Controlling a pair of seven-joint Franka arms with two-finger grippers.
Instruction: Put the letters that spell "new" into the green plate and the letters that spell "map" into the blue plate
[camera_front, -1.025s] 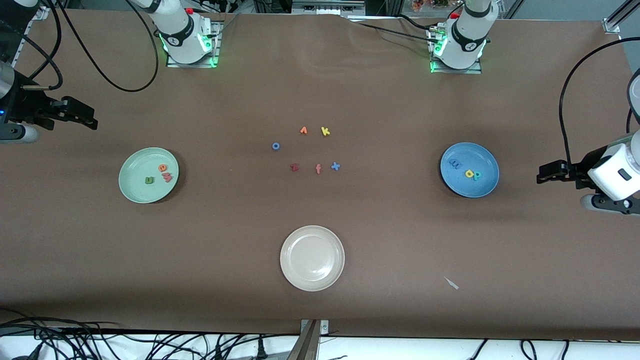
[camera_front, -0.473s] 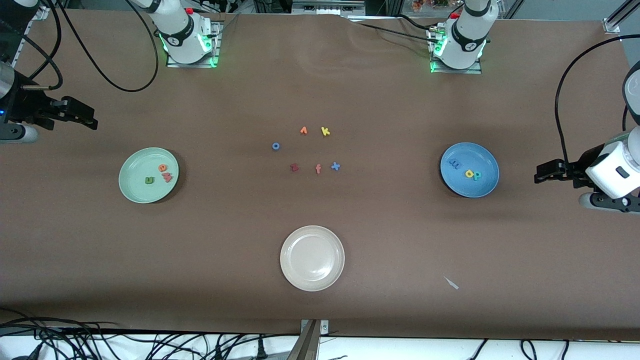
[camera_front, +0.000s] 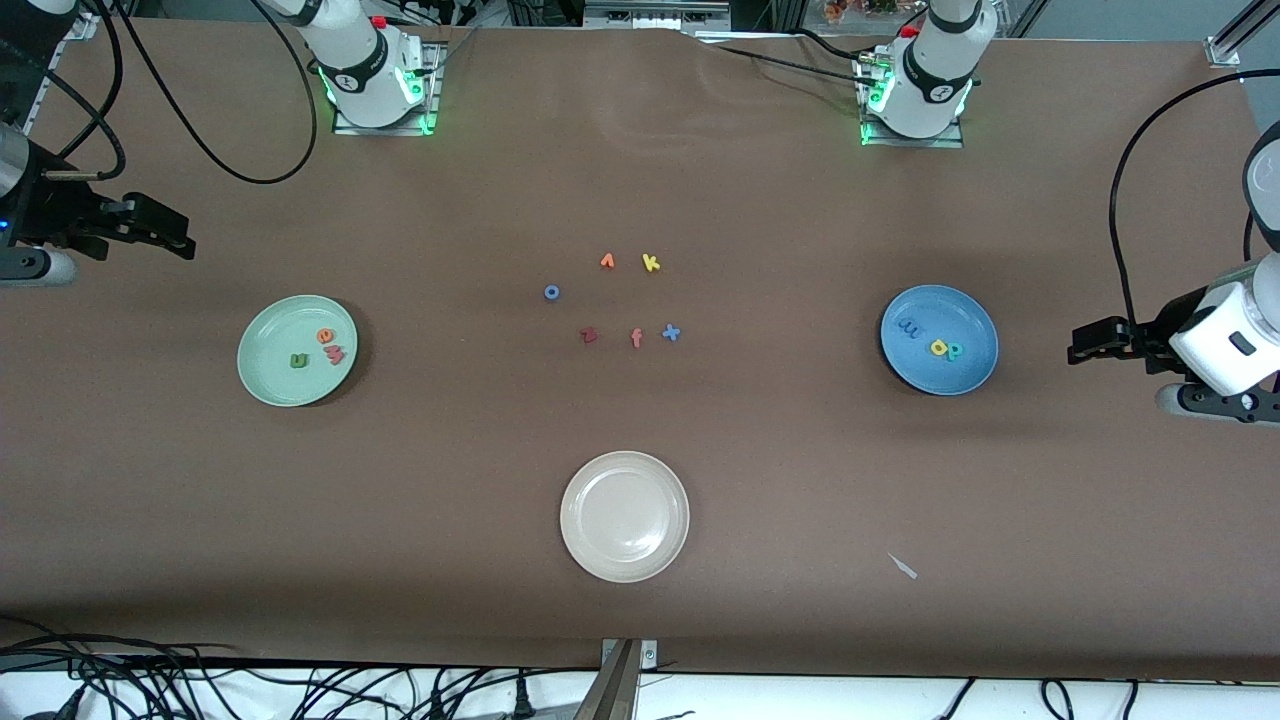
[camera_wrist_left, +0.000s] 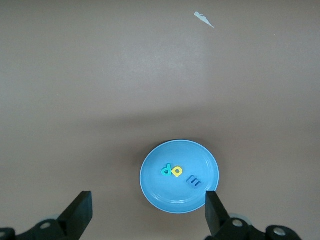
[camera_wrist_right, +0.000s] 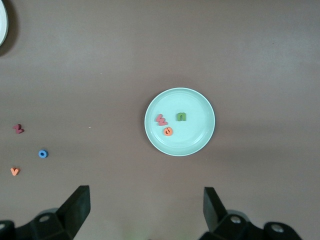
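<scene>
Over at the right arm's end of the table, the green plate (camera_front: 297, 350) already carries the olive n (camera_front: 298, 361), the orange e (camera_front: 326, 336) and the pinkish w (camera_front: 336, 353), all three lying close together. Toward the left arm's end, the blue plate (camera_front: 938, 340) holds the light blue m (camera_front: 909, 326), the yellow a (camera_front: 938, 347) and the teal p (camera_front: 955, 350). Both words look sorted, so the job reads as done, with nothing left to fetch. Jaws wide and empty on the right gripper (camera_front: 185, 241), parked over the table's edge at its own end; same story for the left gripper (camera_front: 1078, 352), spread and carrying nothing, over bare table between the blue plate and the table's edge. Next move, if any, is simply backing both arms off. Mid-table, the spare letters (camera_front: 620, 297) stay put, and the cream plate (camera_front: 624, 516) sits bare near the front edge. The m is dim against its blue plate, probably lying flat, hard to say.
</scene>
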